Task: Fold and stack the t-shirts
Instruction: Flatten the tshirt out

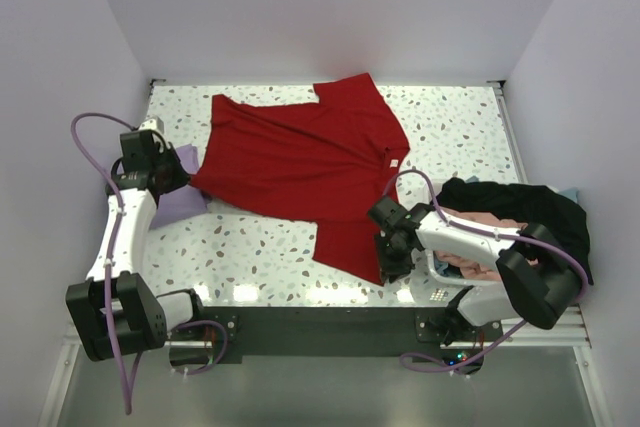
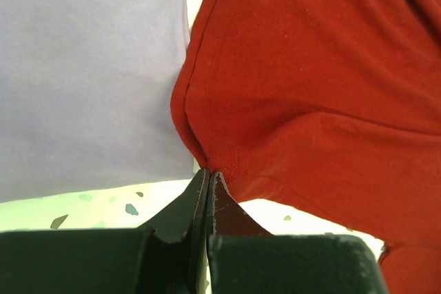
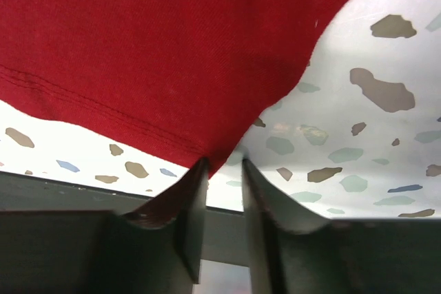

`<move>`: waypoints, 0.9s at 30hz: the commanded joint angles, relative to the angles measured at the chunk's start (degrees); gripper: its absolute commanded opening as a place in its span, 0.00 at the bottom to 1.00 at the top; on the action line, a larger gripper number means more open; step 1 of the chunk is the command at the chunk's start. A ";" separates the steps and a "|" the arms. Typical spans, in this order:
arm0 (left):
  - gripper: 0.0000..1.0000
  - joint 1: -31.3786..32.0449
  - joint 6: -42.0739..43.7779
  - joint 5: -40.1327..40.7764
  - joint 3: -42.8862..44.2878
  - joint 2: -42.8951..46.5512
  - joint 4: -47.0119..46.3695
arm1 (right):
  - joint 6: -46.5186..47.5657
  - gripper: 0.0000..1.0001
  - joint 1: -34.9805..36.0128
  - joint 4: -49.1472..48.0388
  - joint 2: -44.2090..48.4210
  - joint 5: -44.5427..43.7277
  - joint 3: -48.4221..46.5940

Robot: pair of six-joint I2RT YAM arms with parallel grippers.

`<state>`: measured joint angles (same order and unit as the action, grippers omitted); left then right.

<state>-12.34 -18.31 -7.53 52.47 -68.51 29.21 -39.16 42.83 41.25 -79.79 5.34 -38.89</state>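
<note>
Two spots on red shirt [image 1: 300,162]: hem by lavender shirt [image 2: 89,80] clamped in left gripper [image 2: 209,173], near corner at slightly parted jaws of right gripper [image 3: 223,164].

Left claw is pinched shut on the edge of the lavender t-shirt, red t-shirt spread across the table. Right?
No. The left claw is pinched shut on the edge of the red t-shirt; the lavender t-shirt only lies beside it, as the left wrist view shows. The red one is spread across the table.
</note>
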 commanded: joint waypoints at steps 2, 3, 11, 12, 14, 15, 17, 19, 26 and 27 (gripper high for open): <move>0.00 -0.49 1.34 -1.35 -1.23 0.22 -1.53 | -2.06 0.22 0.85 -4.95 -1.86 2.39 2.51; 0.00 -0.41 1.43 -1.43 -1.31 0.31 -1.53 | -1.98 0.19 0.85 -5.04 -2.04 2.56 2.59; 0.00 -0.41 1.34 -1.79 -3.07 1.62 -1.44 | -1.19 0.00 0.94 -3.21 -0.90 2.83 2.16; 0.00 -0.41 1.08 -1.96 -3.33 1.89 -1.35 | -1.01 0.00 0.94 -2.59 -0.46 3.00 1.63; 0.00 -0.41 0.55 -2.23 -4.04 2.50 -1.09 | -0.57 0.00 0.94 0.12 1.20 3.09 0.84; 0.00 -0.41 0.03 -2.31 -4.30 2.77 -0.91 | -0.66 0.00 0.94 1.01 1.91 3.09 -0.03; 0.00 -0.41 -0.85 -2.31 -5.18 3.82 -0.74 | -0.57 0.00 0.85 3.47 3.49 3.36 -0.74; 0.00 -0.41 -2.17 -2.40 -6.23 4.70 -0.56 | -0.66 0.00 0.85 5.32 5.69 3.62 -1.71; 0.00 -0.41 -5.33 -2.84 -9.05 9.53 1.72 | -1.97 0.00 0.94 14.10 12.98 4.67 -3.03; 0.00 -0.49 -6.03 -2.84 -9.83 9.97 1.99 | -2.24 0.00 0.94 15.07 13.86 4.76 -3.46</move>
<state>-12.36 -21.96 -9.37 44.14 -61.01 29.91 -39.88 43.51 49.82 -68.66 8.58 -39.92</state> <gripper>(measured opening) 0.018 0.009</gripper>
